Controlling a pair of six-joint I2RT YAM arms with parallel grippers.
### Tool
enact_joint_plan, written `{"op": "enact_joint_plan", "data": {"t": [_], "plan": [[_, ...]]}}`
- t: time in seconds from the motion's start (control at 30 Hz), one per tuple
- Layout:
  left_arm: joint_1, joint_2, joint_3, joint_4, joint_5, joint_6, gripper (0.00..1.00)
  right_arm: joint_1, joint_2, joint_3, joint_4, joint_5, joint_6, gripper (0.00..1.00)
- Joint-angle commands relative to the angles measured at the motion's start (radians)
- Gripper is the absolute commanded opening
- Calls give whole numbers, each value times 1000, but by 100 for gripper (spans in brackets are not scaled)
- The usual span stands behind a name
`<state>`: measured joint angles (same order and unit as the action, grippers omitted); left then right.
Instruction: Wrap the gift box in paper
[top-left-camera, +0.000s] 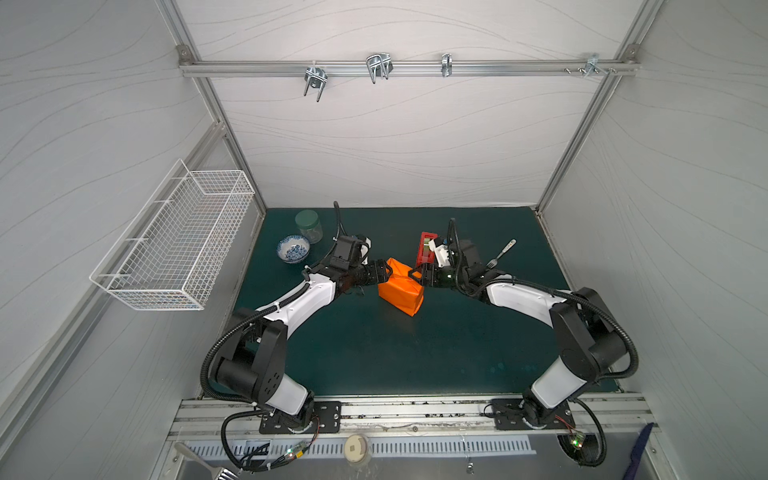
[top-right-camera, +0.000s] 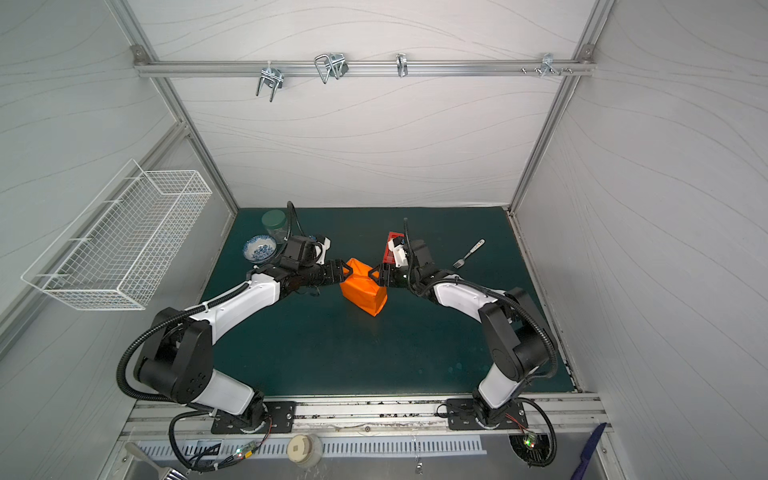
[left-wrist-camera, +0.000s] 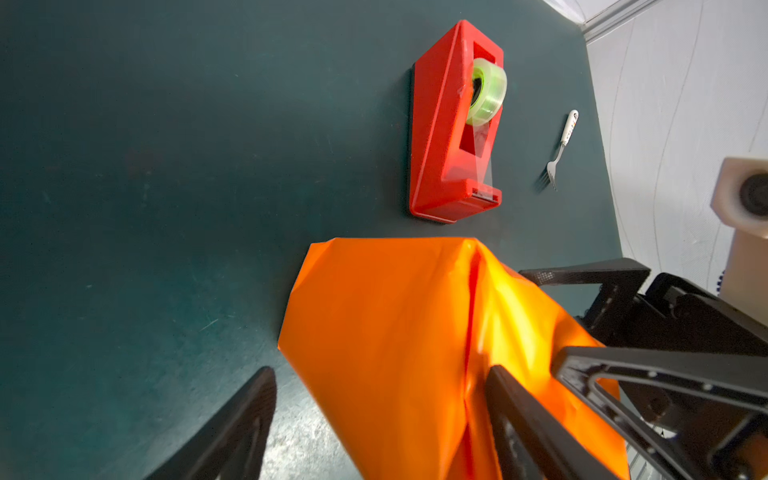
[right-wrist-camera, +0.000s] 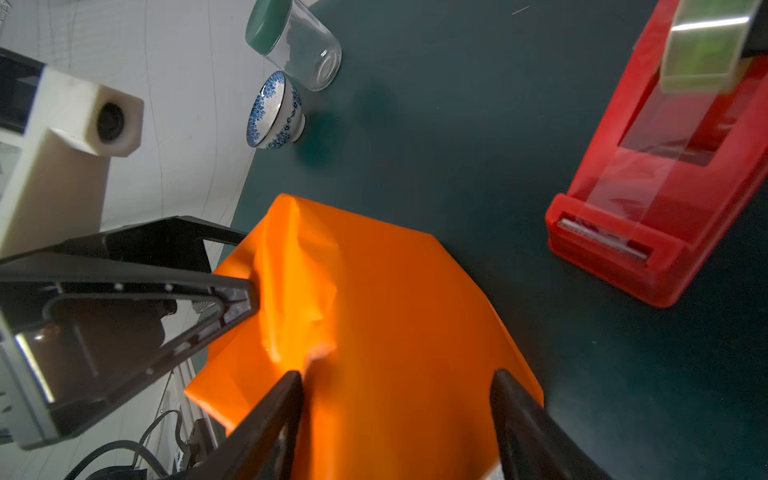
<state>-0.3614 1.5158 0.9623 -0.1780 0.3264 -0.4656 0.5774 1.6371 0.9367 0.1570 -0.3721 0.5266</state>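
The paper (top-left-camera: 401, 293) is folded into a boxy orange bundle in the middle of the green mat (top-left-camera: 374, 353) in both top views. The gift box cannot be seen. The bundle's bottom corner points down the frame, and its top end is bunched into a raised crease.

Below the bundle the mat is bare all the way to the arm bases, so there is lots of room there. Just above and right of the bundle sits the red tape dispenser (top-left-camera: 424, 249), close to it but not touching. The fork (top-left-camera: 500, 253) lies farther right. The bowl (top-left-camera: 293, 248) and the jar (top-left-camera: 309, 226) stand at the upper left, well apart from the bundle.

The 2 arms rise from the bottom of the frame, bend at the elbows and reach in from each side.

The left gripper (left-wrist-camera: 382, 374) is spread wide. 1 finger rests on the crease and the other is over bare mat.

The right gripper (right-wrist-camera: 397, 374) also stands wide, with the bundle's end between its 2 fingers. No squeeze shows.
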Motion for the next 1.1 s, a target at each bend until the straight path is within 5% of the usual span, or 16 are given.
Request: {"op": "enact_joint_plan", "data": {"t": [0.0,0.53,0.9,1.07], "plan": [[2,4,-47,13,14,16,80,-17,1,-19,-86,-16,-15,73],[2,6,-109,72,33,-7,78,20,-42,12,-83,9,138,96],[2,-47,-135,74,42,-24,78,24,-25,-97,-73,44,89,99],[1,-53,-165,77,81,-27,75,-20,4,-66,-87,-25,26,97]]}}
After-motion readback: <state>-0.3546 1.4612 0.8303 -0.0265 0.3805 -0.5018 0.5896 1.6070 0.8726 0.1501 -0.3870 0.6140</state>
